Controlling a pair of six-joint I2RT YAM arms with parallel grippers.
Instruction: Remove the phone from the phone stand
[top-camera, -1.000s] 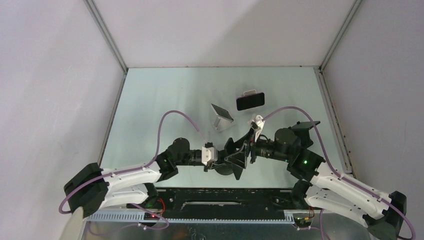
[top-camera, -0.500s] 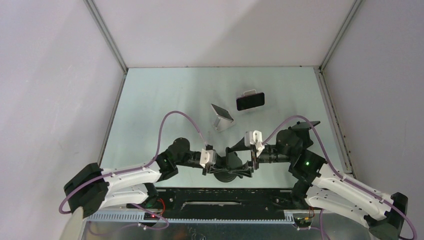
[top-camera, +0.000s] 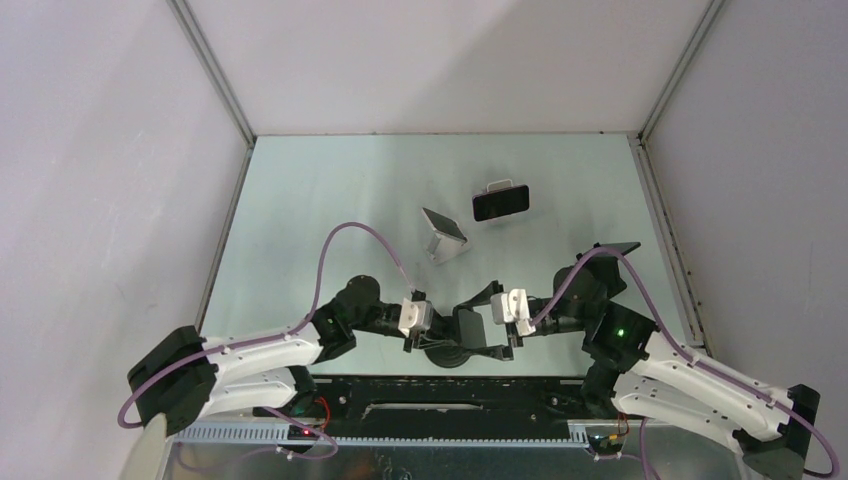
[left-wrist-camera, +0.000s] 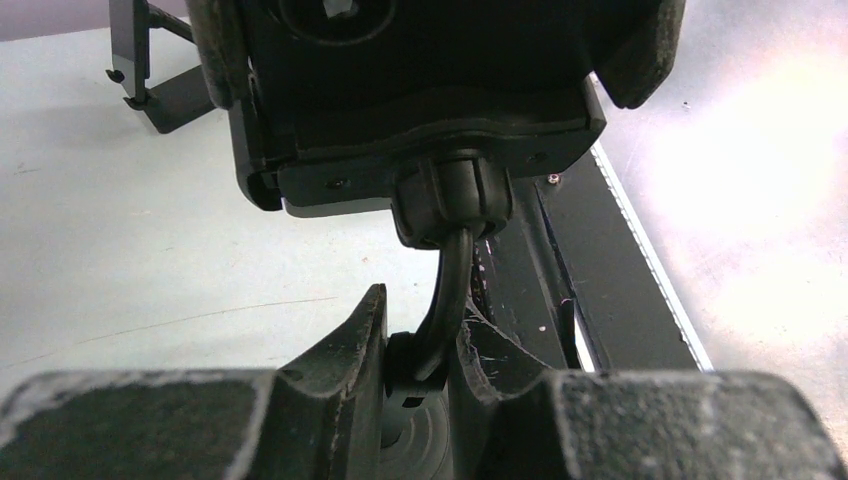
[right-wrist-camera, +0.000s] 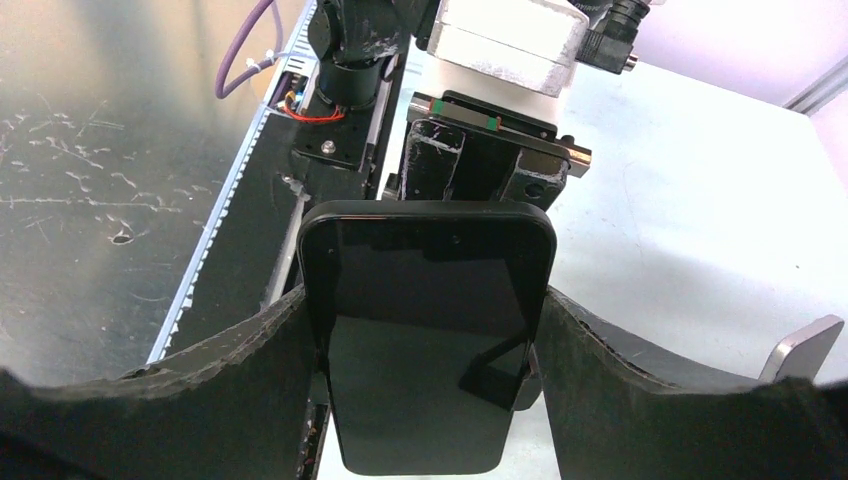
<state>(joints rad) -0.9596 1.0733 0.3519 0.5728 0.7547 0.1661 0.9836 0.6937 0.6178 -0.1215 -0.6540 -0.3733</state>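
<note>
Black glossy slab phone (right-wrist-camera: 428, 330) is sitting in the black plastic phone stand (left-wrist-camera: 420, 110) near the table's front edge — right gripper (right-wrist-camera: 425, 345) clamping its long sides, left gripper (left-wrist-camera: 420, 375) squeezing the stand's thin neck.

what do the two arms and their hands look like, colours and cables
Both arms have white link shells with black joints. A purple cable loops along each, and a green light glows on the right arm. Each wrist carries a white block. The left hand and right hand have black, scuffed fingers.
</note>
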